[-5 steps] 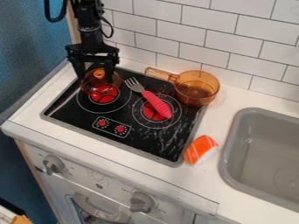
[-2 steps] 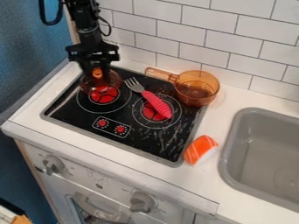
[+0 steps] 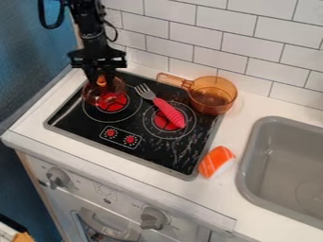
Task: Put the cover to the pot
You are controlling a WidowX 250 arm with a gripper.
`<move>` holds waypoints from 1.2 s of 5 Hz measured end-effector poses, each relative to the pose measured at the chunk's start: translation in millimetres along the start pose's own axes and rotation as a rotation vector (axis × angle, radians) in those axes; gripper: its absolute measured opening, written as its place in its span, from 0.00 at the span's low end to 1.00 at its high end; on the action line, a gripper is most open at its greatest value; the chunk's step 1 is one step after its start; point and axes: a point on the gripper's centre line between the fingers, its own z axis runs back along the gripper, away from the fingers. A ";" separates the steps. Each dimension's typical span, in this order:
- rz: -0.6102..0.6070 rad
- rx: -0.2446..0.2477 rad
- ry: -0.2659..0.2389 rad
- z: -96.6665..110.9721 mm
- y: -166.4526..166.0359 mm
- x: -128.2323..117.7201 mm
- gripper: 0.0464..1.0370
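Working from the camera view, I count one white counter (image 3: 252, 106), with one grey sink (image 3: 277, 163) set into it at the right side of the view and one black cooktop (image 3: 79, 124) at the left. The cooktop has two burners (image 3: 169, 131). I have one gripper (image 3: 101, 79), hanging over the left burner, and its fingers are closed together on the knob of the clear cover (image 3: 93, 93). There is one orange see-through pot (image 3: 217, 97) at the back right corner of the cooktop, its handle pointing to the left of the view. I count one cover, directly below my gripper, over the left burner and well apart from the pot; I can't tell whether its rim touches the cooktop. One fork (image 3: 169, 114) with a pink handle lies between the cover and the pot, running across the right burner. One orange-and-white toy sushi piece (image 3: 217, 161) sits on the counter between the cooktop and the sink. I see two grey knobs (image 3: 152, 218) on the front panel, and two small red dials (image 3: 111, 133) on the cooktop.
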 end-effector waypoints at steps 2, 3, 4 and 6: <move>0.026 0.019 -0.024 39.3 4.4 -16.7 0.34; -0.012 -0.003 -0.046 72.6 -5.7 -26.5 0.34; -0.101 -0.074 -0.044 85.8 -43.9 -33.5 0.34; -0.231 -0.127 -0.083 105.1 -119.2 -28.8 0.34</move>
